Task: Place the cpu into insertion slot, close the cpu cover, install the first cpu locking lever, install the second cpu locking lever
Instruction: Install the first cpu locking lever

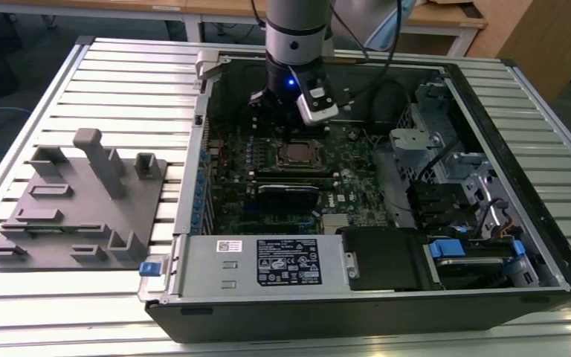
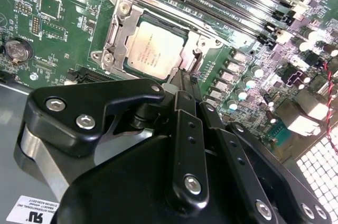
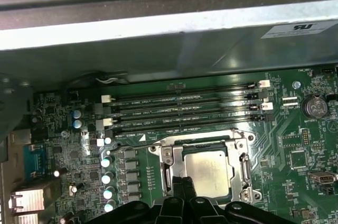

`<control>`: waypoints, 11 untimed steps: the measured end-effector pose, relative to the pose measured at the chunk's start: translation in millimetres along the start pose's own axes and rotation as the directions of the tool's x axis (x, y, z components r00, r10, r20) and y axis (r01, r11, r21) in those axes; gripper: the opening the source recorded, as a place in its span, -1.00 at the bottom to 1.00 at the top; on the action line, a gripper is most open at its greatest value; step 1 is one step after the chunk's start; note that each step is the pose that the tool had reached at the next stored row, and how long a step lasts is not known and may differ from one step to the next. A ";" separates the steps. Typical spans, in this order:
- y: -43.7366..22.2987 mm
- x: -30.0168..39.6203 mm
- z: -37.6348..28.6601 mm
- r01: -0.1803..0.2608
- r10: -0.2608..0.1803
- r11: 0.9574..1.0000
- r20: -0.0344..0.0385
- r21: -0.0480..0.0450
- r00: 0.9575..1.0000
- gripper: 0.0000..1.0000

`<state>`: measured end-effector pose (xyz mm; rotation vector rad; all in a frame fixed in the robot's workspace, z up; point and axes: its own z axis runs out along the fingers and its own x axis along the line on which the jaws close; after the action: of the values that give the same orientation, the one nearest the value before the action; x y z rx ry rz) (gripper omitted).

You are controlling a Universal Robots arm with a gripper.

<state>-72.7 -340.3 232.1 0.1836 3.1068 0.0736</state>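
Down on the green motherboard (image 2: 68,49), we saw the cpu (image 2: 156,49) lying just beyond the gripper (image 3: 183,184), its fingers (image 3: 178,188) pressed together.

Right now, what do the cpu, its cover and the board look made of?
Cpu: apparently a metal top, pale silvery-beige with a dull, satin sheen. Cover: probably stamped steel, bright and silvery, glinting along its edges. Board: green coated circuit laminate, judging by the fine traces and soldered parts on it.
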 end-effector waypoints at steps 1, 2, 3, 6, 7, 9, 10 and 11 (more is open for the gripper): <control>0.0 0.2 0.0 0.000 0.000 1.000 0.000 0.000 1.000 -0.80; -0.1 0.3 0.0 0.000 0.000 1.000 0.000 0.000 1.000 -0.80; -0.1 0.3 0.0 0.000 0.000 1.000 0.000 0.000 1.000 -0.80; -0.1 0.3 -1.1 0.000 0.000 1.000 0.000 0.000 1.000 -0.80; 0.0 0.2 -1.6 0.000 0.000 1.000 0.000 0.000 1.000 -0.80; 0.1 0.2 -2.8 0.000 0.000 1.000 0.000 0.000 1.000 -0.80; 0.1 0.2 -3.4 0.000 0.000 1.000 0.000 0.000 1.000 -0.80; 0.1 0.2 -4.1 0.000 0.000 1.000 0.000 0.000 1.000 -0.80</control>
<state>-73.0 -340.4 236.2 0.1836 3.1068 0.0736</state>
